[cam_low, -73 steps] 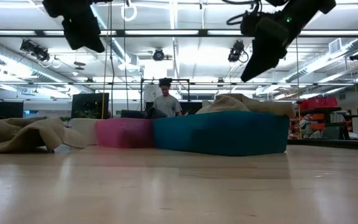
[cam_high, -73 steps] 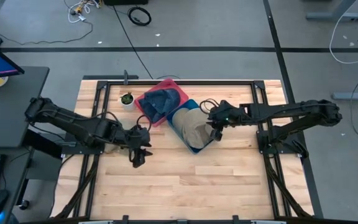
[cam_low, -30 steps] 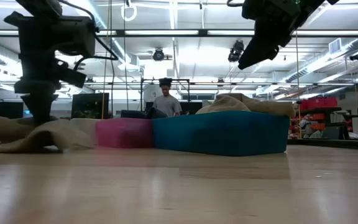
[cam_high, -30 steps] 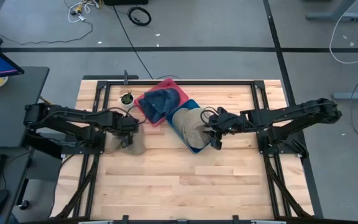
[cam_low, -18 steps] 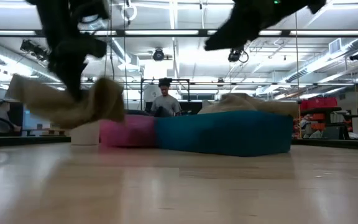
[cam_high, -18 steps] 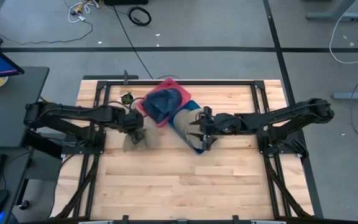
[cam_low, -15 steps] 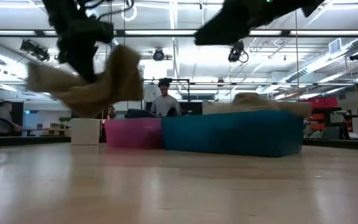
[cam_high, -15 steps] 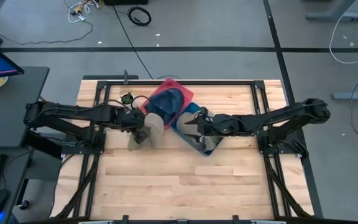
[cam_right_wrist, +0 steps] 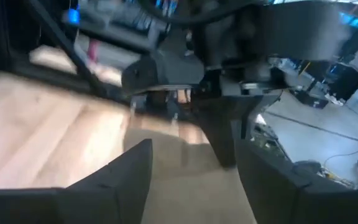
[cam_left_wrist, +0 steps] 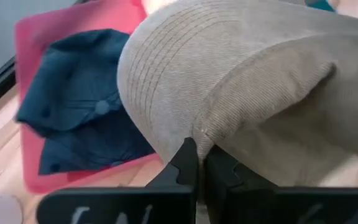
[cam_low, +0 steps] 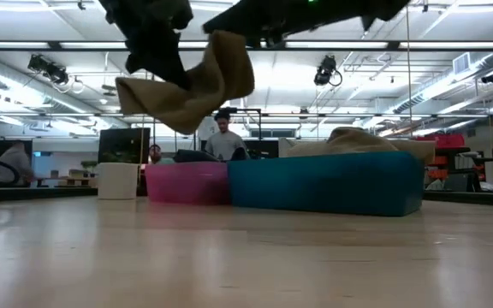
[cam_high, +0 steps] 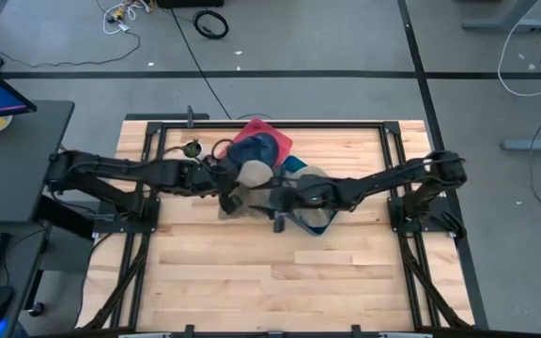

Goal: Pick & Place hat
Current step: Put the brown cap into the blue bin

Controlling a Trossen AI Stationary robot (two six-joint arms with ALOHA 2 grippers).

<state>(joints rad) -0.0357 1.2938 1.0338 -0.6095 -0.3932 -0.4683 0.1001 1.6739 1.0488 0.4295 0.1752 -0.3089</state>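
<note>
A tan corduroy hat hangs in the air above the table's middle, beside the bins, with my left gripper shut on it. In the low view the hat droops below that gripper. My right gripper reaches in from the right, open, close to the hat; tan cloth shows between its fingers. A dark blue hat lies in the pink tray. Another tan hat lies in the teal bin. My left gripper pinches the tan hat between its two fingers at the seam where brim meets crown. The hat is lifted clear of the table and sags below the fingers on both sides. Whether my right gripper touches the hat I cannot tell.
The pink tray and the teal bin stand side by side at the table's far middle. A small white pot with a plant stands to the left of the tray. Bare wood lies toward the near edge. A person stands beyond the table.
My left gripper has lifted the tan hat clear of the table's left part and carried it up and to the right, toward the bins. My right gripper has gone left across the teal bin toward the hat. The teal bin has slid a little to the right.
</note>
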